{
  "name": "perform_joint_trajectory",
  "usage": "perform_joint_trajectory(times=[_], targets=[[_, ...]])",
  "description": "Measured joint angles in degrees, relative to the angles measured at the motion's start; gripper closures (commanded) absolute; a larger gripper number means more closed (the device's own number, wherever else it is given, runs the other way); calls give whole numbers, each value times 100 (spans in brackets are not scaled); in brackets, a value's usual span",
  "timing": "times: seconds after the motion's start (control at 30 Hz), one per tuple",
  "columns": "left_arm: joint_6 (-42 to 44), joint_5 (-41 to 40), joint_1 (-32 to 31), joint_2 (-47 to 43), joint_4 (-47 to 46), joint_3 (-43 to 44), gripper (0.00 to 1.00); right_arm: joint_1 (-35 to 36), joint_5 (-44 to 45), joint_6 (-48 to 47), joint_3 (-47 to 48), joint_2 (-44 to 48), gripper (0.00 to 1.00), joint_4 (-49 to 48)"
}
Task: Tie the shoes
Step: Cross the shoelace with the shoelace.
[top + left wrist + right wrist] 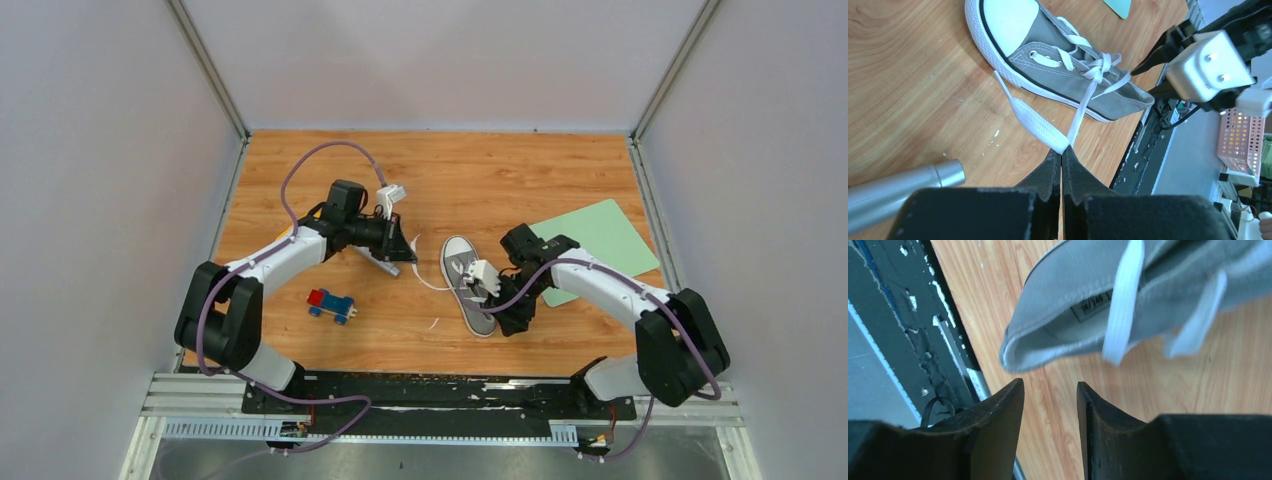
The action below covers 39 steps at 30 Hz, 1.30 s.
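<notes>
- Grey shoe [467,285] sits mid-counter [480,170], toe far, heel near.
- L pincer [1062,156] is just left of the shoe's toe end, tips together, clamped on a white lace [1038,122]. A 2nd strand runs from the tips back to the crossed laces on the shoe.
- R pincer [1050,390] is at the heel, on the shoe's near-right. Fingers apart, nothing btwn them, heel rim just past the tips w/ a gap.
- Toy car [330,303] near-left, green mat [590,240] far-right, silver cylinder [898,190] beside L pincer.
</notes>
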<state>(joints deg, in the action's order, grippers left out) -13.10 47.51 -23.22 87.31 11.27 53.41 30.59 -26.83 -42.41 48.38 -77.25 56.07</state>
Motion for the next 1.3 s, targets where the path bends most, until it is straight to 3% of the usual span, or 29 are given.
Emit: perform_joint_trajectory(times=[0.33,0.57,0.73,0.93,1.13,1.3], targets=[[-2,0,0,-334,-79,-48,100,396,133,109,221,-866,59,-688],[61,4,0,-439,26,-48,100,396,358,155,247,-608,60,-535],[195,22,0,-356,260,293,100,396,420,160,896,-81,71,94],[308,26,0,-214,310,433,100,599,254,339,2234,-675,72,-114],[365,42,0,-214,396,433,100,1222,435,350,2210,-1432,73,-188],[361,68,0,-214,385,431,100,1327,804,304,1974,-1493,67,-225]])
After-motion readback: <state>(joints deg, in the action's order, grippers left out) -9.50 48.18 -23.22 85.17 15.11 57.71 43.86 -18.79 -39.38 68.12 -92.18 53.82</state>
